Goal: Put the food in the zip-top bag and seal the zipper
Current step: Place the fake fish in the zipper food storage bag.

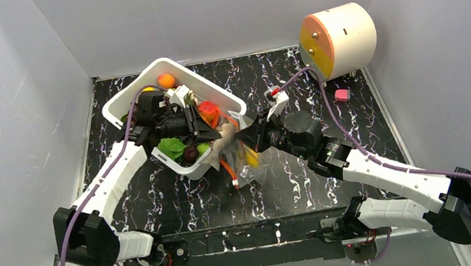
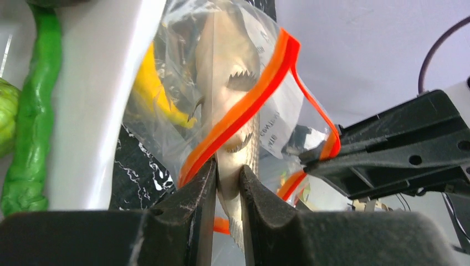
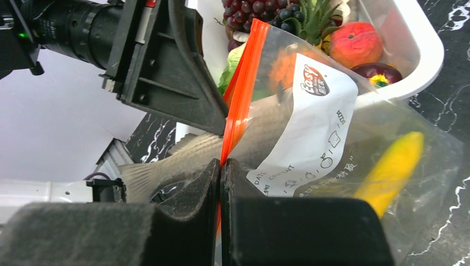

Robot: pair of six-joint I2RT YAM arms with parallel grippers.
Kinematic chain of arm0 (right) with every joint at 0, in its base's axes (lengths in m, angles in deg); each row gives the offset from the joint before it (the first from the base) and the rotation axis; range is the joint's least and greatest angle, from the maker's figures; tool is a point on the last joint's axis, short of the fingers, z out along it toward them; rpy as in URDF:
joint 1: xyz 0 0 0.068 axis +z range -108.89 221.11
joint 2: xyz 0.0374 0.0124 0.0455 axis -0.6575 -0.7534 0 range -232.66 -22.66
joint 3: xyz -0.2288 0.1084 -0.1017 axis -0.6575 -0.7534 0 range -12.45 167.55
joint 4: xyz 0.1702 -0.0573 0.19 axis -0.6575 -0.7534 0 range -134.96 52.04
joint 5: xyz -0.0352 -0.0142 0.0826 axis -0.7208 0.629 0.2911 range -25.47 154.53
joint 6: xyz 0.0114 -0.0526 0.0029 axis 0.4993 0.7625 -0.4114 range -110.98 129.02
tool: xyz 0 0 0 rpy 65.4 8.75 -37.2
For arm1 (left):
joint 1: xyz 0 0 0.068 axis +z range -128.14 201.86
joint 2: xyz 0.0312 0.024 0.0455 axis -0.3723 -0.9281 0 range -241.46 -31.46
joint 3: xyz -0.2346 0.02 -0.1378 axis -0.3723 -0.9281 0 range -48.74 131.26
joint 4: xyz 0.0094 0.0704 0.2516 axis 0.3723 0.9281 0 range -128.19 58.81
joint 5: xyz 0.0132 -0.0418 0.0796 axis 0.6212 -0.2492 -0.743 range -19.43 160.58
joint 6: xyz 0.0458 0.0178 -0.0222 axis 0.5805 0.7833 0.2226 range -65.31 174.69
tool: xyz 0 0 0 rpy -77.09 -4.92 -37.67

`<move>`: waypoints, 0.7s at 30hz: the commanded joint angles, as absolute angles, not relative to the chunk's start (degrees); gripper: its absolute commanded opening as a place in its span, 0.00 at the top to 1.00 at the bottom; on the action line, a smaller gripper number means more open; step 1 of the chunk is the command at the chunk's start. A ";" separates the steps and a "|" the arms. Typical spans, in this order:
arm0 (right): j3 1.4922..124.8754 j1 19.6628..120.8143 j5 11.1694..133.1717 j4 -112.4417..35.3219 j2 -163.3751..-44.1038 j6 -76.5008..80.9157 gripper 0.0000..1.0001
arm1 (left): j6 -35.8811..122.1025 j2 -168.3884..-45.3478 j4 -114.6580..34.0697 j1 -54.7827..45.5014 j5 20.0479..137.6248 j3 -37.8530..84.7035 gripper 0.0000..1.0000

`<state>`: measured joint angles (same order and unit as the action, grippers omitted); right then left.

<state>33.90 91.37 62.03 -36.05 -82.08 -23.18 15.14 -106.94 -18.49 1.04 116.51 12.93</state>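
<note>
At the centre of the top view, beside the white tub (image 1: pixel 118 102), the zip-top bag (image 1: pixel 251 167) is hung from the right gripper (image 3: pixel 221 166), clamped on its zipper (image 3: pixel 244 77), so the grey fish (image 2: pixel 228 61), pinched by the left gripper (image 2: pixel 227 173), can be fed inside.

The middle of the surface (image 1: pixel 180 203) is crowded: the left claw (image 1: pixel 222 135), clamped on the fish (image 3: pixel 166 163), and the right claw (image 1: pixel 248 137), pinching the zipper (image 3: pixel 239 100), meet at the mouth of the zip-top bag (image 1: pixel 252 169), and the fish fills that opening. The white tub (image 1: pixel 131 87) blocks the far left. Bare surface lies near, in front of the bag, and far right, up to the cylinder (image 1: pixel 339 38) and a small pink block (image 1: pixel 342 95). Walls (image 1: pixel 4 138) close in left, right and far.
</note>
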 commanded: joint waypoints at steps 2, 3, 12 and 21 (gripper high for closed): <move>34.81 91.64 64.79 -29.74 -81.85 -24.70 1.00 | 15.76 -107.08 -15.37 0.21 111.57 16.22 1.00; 34.69 91.65 64.89 -29.39 -81.86 -24.85 1.00 | 15.71 -107.17 -15.12 0.05 110.83 16.29 1.00; 34.79 91.65 66.89 -27.04 -83.70 -27.17 1.00 | 14.92 -108.87 -14.90 -3.52 103.19 17.43 1.00; 34.08 91.73 67.85 -25.75 -84.05 -28.36 1.00 | 11.77 -107.16 -18.85 -4.75 95.04 14.75 1.00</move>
<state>33.83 91.37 66.11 -31.70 -84.90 -27.34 13.26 -109.41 -16.74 -4.31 100.11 15.26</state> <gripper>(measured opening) 0.010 0.180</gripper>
